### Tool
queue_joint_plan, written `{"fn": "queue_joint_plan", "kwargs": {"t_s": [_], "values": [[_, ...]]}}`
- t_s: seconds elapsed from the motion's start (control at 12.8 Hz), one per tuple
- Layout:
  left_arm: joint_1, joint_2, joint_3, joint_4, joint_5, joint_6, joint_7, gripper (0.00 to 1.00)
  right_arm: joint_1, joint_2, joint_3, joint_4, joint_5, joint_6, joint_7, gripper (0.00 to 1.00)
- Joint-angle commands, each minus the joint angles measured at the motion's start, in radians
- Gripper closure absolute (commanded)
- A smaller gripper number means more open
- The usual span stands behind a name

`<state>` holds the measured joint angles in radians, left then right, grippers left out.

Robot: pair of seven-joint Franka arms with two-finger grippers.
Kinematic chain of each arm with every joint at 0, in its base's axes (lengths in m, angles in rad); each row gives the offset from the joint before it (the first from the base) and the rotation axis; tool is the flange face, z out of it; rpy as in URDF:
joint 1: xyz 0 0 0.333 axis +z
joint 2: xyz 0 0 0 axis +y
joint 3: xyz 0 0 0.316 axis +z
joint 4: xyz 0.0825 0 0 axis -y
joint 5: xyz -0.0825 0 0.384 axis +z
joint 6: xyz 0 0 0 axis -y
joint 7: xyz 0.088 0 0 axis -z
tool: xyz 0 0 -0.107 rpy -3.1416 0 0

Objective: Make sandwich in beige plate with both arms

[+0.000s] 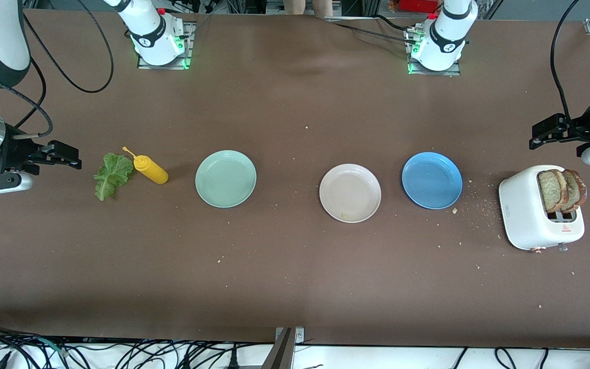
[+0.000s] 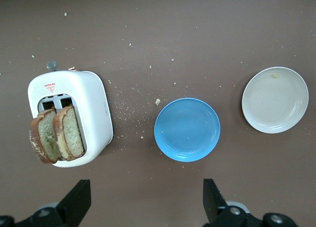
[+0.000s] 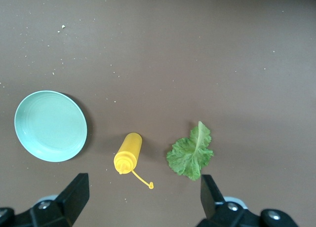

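The right gripper [image 1: 72, 156] hangs open near the lettuce [image 1: 111, 175], a limp, tearable leaf best pinched at its stem. The beige plate [image 1: 350, 192] sits bare mid-table. Two bread slices [image 1: 561, 190], light and crumbly, stand in the toaster [image 1: 528, 218]; grip their top edges. The left gripper [image 1: 543, 134] hangs open above.

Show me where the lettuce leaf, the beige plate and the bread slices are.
lettuce leaf [image 1: 111, 175], front view, middle of the leaf.
beige plate [image 1: 350, 192], front view, bare centre.
bread slices [image 1: 561, 190], front view, face of one slice in the toaster.
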<state>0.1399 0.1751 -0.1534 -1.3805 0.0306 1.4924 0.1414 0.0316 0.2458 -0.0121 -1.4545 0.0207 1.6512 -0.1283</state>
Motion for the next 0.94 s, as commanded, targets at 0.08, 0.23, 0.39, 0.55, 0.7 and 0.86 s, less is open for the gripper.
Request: {"fn": "queue_joint_plan", "kwargs": {"t_s": [0.08,0.23,0.39,0.55,0.7,0.86], "values": [[-0.005,0.014,-0.005,0.031,0.025,-0.006,0.004,0.0,-0.001,0.003,0.0,0.006,0.004,0.002,-0.004,0.0],[-0.005,0.014,-0.005,0.031,0.025,-0.006,0.004,0.0,-0.001,0.003,0.0,0.006,0.004,0.001,-0.004,0.0],[-0.005,0.014,-0.006,0.031,0.025,-0.006,0.004,0.0,-0.001,0.003,0.0,0.006,0.005,0.002,-0.004,0.0],[-0.005,0.014,-0.015,0.031,0.026,-0.004,0.004,0.0,-0.001,0.003,0.0,0.006,0.005,0.001,-0.004,0.0],[-0.005,0.014,-0.017,0.031,0.026,-0.004,0.004,0.0,-0.001,0.003,0.0,0.006,0.004,0.001,-0.004,0.0],[-0.005,0.014,-0.017,0.031,0.026,-0.004,0.004,0.0,-0.001,0.003,0.0,0.006,0.004,0.002,-0.004,0.0]]}}
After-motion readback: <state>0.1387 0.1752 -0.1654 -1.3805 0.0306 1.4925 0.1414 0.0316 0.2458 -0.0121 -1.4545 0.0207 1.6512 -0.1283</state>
